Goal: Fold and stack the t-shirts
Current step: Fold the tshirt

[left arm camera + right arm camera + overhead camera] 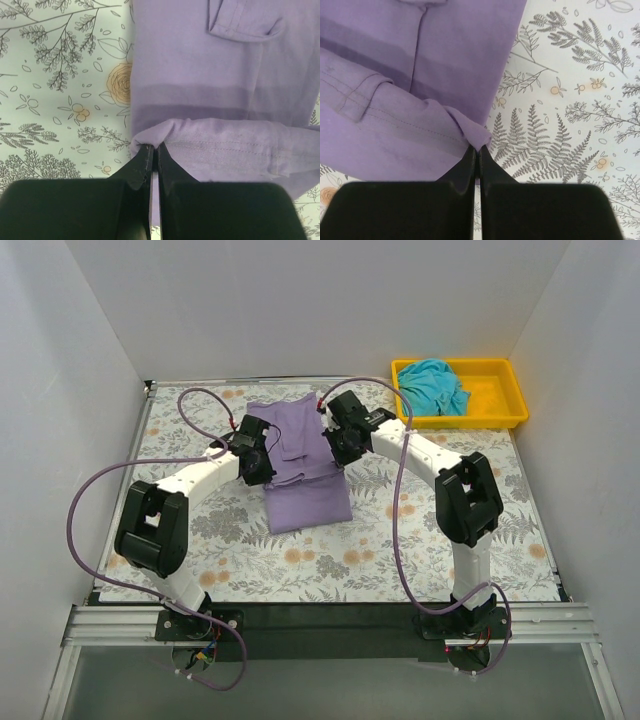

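Lavender t-shirt (300, 465) spread at the middle of the floral table (400, 550), one stitched edge doubled back over the body. Left corner of that fold pinched between the closed fingers of the left gripper (152, 147), right corner pinched the same way by the right gripper (477, 150), both arms reaching in from either side. Farther out, teal t-shirt (435, 385) crumpled inside the yellow tray (500, 412) at the far right corner, well apart from both grippers.

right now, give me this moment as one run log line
step: folding | left fingers: shut on purple shirt | right fingers: shut on same shirt | teal shirt: in tray
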Robot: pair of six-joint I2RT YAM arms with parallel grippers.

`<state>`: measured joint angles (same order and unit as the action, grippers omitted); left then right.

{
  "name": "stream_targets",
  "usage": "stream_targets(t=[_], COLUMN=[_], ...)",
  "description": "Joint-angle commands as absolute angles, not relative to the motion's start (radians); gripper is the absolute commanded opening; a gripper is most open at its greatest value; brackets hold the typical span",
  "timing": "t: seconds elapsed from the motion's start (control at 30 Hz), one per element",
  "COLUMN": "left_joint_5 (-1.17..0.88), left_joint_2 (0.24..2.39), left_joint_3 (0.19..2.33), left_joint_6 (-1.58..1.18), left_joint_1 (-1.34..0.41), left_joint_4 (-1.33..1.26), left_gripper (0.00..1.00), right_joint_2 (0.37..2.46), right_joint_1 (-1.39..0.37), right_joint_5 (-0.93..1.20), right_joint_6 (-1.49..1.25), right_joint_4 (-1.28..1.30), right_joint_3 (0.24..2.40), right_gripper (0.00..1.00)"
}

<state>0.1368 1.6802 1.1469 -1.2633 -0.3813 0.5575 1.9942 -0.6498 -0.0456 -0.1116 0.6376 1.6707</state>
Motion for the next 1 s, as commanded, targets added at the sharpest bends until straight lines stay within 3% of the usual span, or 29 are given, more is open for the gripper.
stream_targets(t=[0.0,0.63,0.67,0.7,0.8,0.83,0.93,0.97], left_joint_5=[0.192,0.219,0.222,0.222,0.203,0.199,0.204,0.201], left_joint_2=[1.678,1.723,1.724,1.718,1.675,1.657,1.576,1.551], left_joint_3=[1.157,1.068,1.066,1.069,1.092,1.106,1.115,1.114], left_joint_6=[-1.233,-1.253,-1.252,-1.249,-1.233,-1.23,-1.23,-1.236], left_joint_1=[-0.367,-0.351,-0.351,-0.351,-0.35,-0.353,-0.359,-0.362], left_joint_4=[0.488,0.393,0.391,0.393,0.42,0.431,0.469,0.486], left_gripper=[0.0,0.0,0.05,0.12,0.5,0.68,0.81,0.81], right_joint_2=[2.003,2.092,2.091,2.086,2.048,2.034,1.962,1.93], right_joint_1=[-0.634,-0.627,-0.627,-0.629,-0.629,-0.629,-0.638,-0.644], right_joint_5=[-0.071,-0.071,-0.071,-0.066,-0.057,-0.057,-0.057,-0.052], right_joint_6=[-0.083,-0.086,-0.087,-0.094,-0.106,-0.116,-0.143,-0.149], right_joint_4=[0.568,0.492,0.491,0.491,0.482,0.476,0.436,0.42], right_joint_3=[1.664,1.655,1.654,1.652,1.648,1.635,1.591,1.579], right_gripper=[0.01,0.03,0.07,0.19,0.34,0.36,0.4,0.39])
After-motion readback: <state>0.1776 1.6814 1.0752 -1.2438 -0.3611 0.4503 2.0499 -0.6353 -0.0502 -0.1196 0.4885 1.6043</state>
